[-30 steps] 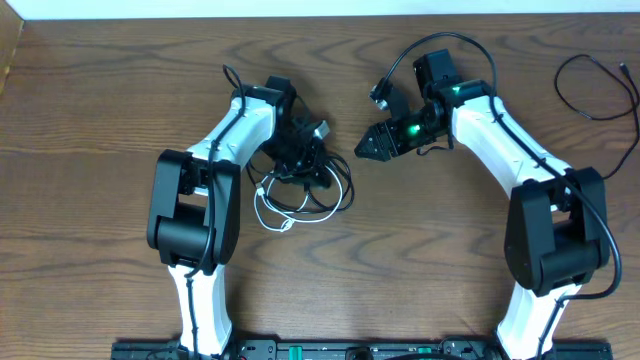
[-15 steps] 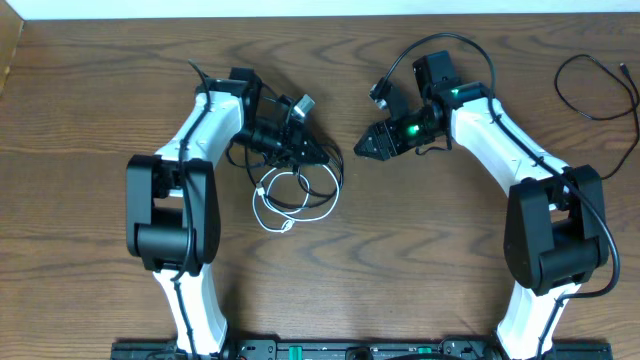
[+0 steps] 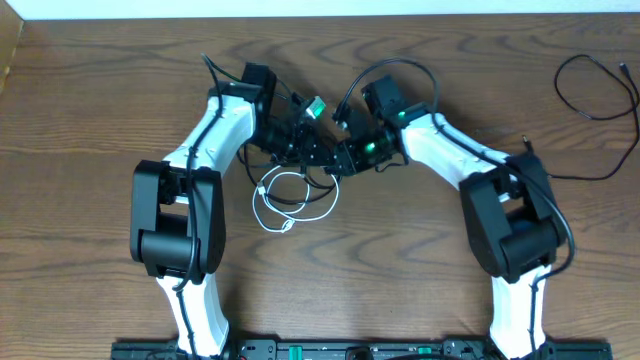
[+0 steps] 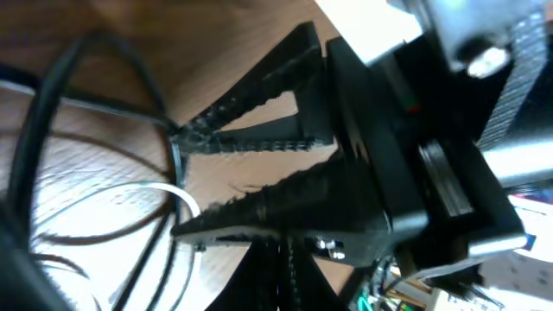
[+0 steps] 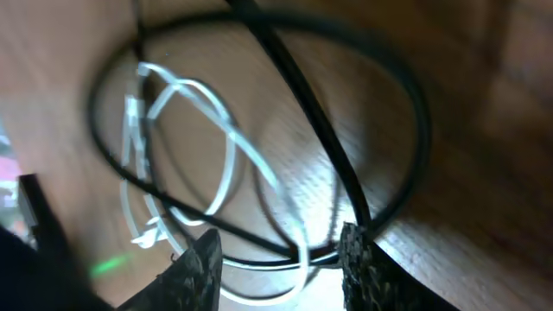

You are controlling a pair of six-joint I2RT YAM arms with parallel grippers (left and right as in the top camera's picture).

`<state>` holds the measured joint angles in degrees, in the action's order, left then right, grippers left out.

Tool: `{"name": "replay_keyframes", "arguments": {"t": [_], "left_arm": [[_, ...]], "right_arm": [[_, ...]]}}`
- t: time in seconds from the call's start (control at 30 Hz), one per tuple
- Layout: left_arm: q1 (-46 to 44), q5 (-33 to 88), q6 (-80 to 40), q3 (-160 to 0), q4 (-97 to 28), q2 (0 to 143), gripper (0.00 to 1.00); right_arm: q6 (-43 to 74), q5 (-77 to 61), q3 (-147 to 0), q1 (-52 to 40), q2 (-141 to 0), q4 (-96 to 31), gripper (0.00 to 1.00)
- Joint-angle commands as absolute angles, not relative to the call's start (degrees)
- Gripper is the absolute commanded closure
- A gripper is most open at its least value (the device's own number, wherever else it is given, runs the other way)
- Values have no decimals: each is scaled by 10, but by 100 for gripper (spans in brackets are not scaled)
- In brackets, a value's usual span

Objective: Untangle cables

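The black cable and the white cable lie in overlapping loops on the wooden table, left of centre. My left gripper is at the top of the loops, its fingers pressed together, apparently on the black cable. My right gripper faces it closely and is open. In the right wrist view its fingers straddle the black cable and the white cable. In the left wrist view the right gripper's open fingers sit at the black cable, next to a white loop.
Another thin black cord lies loose at the far right of the table. Both arms cross the upper middle of the table, with their own thick black wires arching above them.
My right arm has swung left, bringing its open gripper up against the left gripper at the cable loops. The left gripper rose slightly; the loops stayed roughly in place.
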<state>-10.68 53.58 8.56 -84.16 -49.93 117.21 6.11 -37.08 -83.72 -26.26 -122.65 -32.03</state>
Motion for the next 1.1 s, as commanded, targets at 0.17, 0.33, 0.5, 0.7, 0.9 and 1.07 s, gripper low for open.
{"name": "replay_keyframes", "arguments": {"t": [0.17,0.33,0.5,0.7,0.9,1.07], "left_arm": [[-91,565,51,-819,-488,1163,93],[-91,591,51,-819,-487,1163,93],[-89,610,50,-819,-487,1163,92],[-77,620,50,-819,-487,1163,93],[-41,660,50,-819,-488,1163,93],[-22,644,51,-819,-515,1160,35]], "right_arm": [[83,-348,-834,-263,-1238,-278,60],[83,-349,-834,-265,-1238,-251,59],[103,-351,-834,-284,-1258,-231,62],[135,-337,-834,-287,-1263,-221,88],[148,-330,-834,-278,-1263,-221,99],[137,-347,-835,-242,-1220,-266,99]]}}
